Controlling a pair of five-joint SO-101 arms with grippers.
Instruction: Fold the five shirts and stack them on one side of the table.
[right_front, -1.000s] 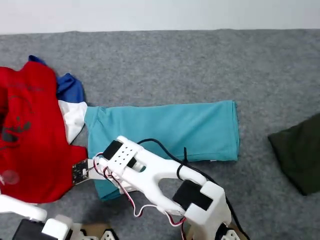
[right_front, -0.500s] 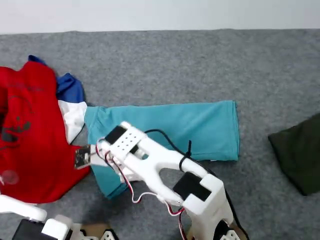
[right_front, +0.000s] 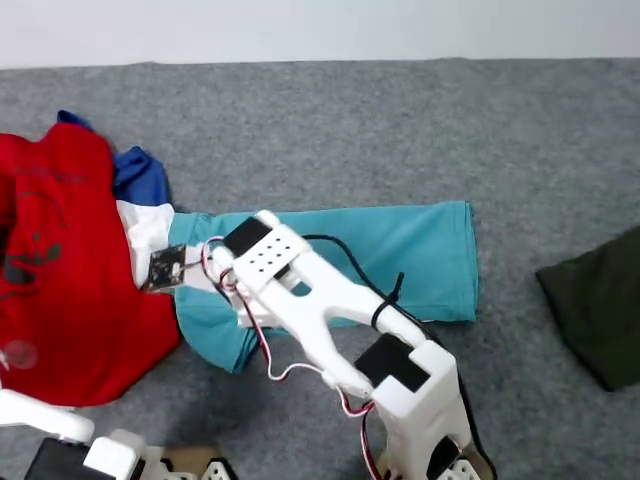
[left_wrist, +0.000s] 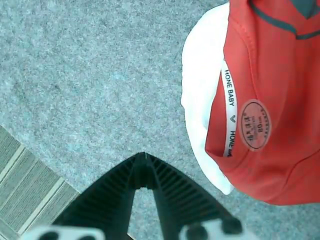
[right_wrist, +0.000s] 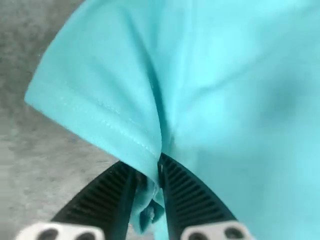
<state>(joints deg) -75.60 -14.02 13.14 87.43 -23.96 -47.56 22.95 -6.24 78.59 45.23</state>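
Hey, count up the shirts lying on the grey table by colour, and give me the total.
Red fabric shirt: 1
Blue fabric shirt: 1
White fabric shirt: 1
Teal fabric shirt: 1
Dark green fabric shirt: 1
Total: 5

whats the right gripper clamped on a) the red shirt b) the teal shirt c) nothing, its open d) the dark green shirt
B: in the right wrist view the right gripper is pinched shut on a bunched fold of the teal shirt, with the cloth squeezed between its fingers.
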